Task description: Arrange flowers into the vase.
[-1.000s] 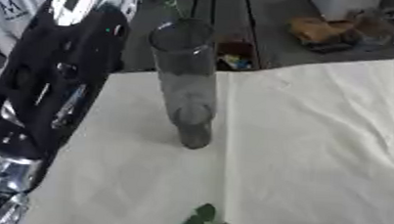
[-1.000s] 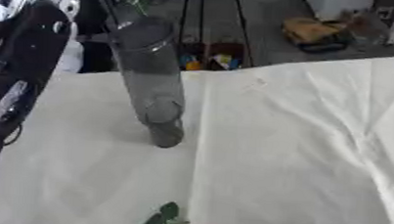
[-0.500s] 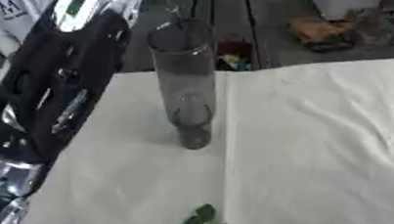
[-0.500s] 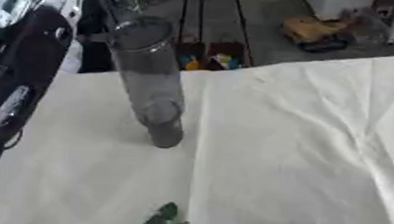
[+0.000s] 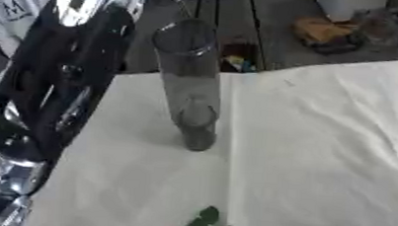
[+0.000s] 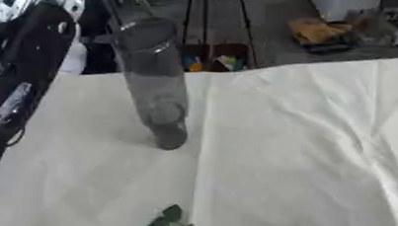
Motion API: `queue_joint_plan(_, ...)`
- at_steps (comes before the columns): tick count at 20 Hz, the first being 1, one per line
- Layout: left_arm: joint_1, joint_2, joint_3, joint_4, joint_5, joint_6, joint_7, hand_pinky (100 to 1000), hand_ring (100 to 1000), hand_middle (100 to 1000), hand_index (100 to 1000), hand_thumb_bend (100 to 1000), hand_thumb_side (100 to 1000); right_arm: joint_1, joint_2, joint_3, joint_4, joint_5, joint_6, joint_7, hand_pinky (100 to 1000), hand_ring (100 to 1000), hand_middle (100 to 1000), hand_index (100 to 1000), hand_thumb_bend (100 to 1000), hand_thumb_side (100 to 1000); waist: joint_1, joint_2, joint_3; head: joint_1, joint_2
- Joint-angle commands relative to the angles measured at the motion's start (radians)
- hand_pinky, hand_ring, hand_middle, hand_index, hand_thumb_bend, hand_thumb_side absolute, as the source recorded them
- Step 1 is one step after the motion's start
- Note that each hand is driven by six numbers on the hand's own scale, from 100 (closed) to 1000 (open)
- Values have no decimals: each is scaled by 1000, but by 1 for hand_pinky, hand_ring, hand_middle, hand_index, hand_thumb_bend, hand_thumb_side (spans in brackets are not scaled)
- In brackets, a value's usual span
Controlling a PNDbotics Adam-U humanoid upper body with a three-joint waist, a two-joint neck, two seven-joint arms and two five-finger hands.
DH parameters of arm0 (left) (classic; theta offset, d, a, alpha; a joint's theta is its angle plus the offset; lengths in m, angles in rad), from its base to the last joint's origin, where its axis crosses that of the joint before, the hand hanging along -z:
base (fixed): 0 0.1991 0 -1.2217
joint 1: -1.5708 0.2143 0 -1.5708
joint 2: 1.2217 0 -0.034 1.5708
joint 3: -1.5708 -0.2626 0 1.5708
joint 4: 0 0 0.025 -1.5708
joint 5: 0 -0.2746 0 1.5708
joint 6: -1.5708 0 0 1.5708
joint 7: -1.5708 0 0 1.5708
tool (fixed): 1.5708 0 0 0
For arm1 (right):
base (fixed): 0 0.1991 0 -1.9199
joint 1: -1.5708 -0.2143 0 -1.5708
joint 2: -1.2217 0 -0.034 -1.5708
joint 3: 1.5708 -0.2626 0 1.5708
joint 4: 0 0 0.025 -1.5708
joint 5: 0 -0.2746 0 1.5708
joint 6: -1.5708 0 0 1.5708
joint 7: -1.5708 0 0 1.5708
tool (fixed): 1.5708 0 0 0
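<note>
A tall clear glass vase (image 5: 190, 85) stands upright on the white cloth (image 5: 322, 142). A thin stem (image 5: 181, 2) rises from above its mouth toward the top edge; whatever is at its top is out of view. My left arm (image 5: 62, 82), black with silver parts, runs from the lower left up past the vase's left side, and its hand lies beyond the top edge. A green leaf (image 6: 165, 224) lies on the cloth near the front edge. My right hand shows in neither view.
Beyond the table's far edge is a dark floor with a yellowish object (image 5: 324, 33), small colourful items (image 6: 214, 61) and a white container (image 5: 347, 5). The cloth has folds and wrinkles on the right.
My left arm has shifted slightly along the vase's left side. The vase and the leaf stay where they were.
</note>
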Motion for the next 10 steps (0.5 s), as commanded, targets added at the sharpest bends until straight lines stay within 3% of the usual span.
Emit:
queue_joint_plan(1, -37, 29, 17, -17, 5, 5, 9, 100, 100, 100, 100, 100, 729, -4, -24, -3, -18, -11, 2, 1, 752, 607, 476, 825, 100, 929, -7, -34, 2, -4, 14)
queue_joint_plan(10, -43, 26, 16, -27, 23, 47, 49, 100, 100, 100, 100, 100, 731, -1, -22, -2, -18, -13, 6, 0, 752, 607, 476, 825, 100, 928, -10, -43, 5, -10, 31)
